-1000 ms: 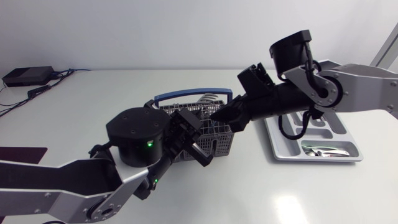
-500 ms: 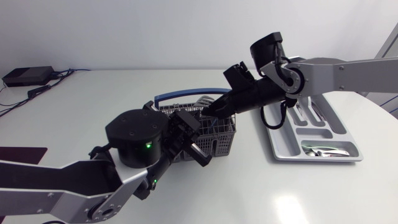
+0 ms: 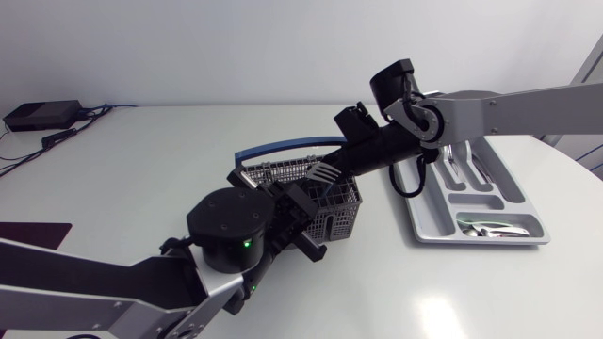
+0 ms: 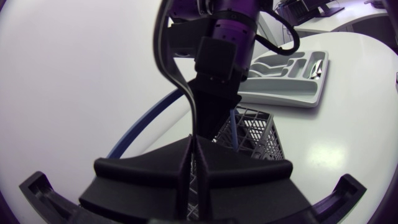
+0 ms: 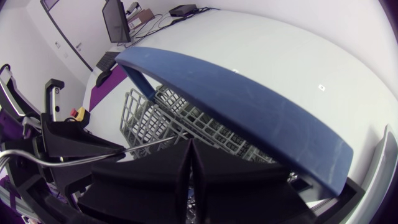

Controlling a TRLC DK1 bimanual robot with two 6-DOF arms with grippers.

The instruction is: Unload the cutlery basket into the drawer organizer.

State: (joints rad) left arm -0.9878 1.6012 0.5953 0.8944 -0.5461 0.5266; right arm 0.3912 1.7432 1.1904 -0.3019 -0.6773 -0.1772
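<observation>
The grey wire cutlery basket (image 3: pixel 330 213) with its blue handle (image 3: pixel 283 147) stands mid-table. My left gripper (image 3: pixel 306 226) is at its near wall, shut on a metal fork; in the left wrist view the gripper (image 4: pixel 193 155) has the fork's stem between its fingers. My right gripper (image 3: pixel 336 169) hovers over the basket's far side, shut. In the right wrist view the gripper (image 5: pixel 189 162) is below the blue handle (image 5: pixel 236 93), and the fork's thin stem (image 5: pixel 93 158) runs out from my left gripper. The grey drawer organizer (image 3: pixel 424 222) lies at the right.
Spoons (image 3: pixel 490 227) lie in the organizer's near compartment and more cutlery (image 3: pixel 462 166) in its far ones. A black box (image 3: pixel 42 115) with cables sits at the table's far left corner. The white tabletop is bare in front of the organizer and behind the basket.
My right gripper has moved lower over the basket. My left arm's wrist has shifted right and nearer, and the blue handle now sits slightly lower.
</observation>
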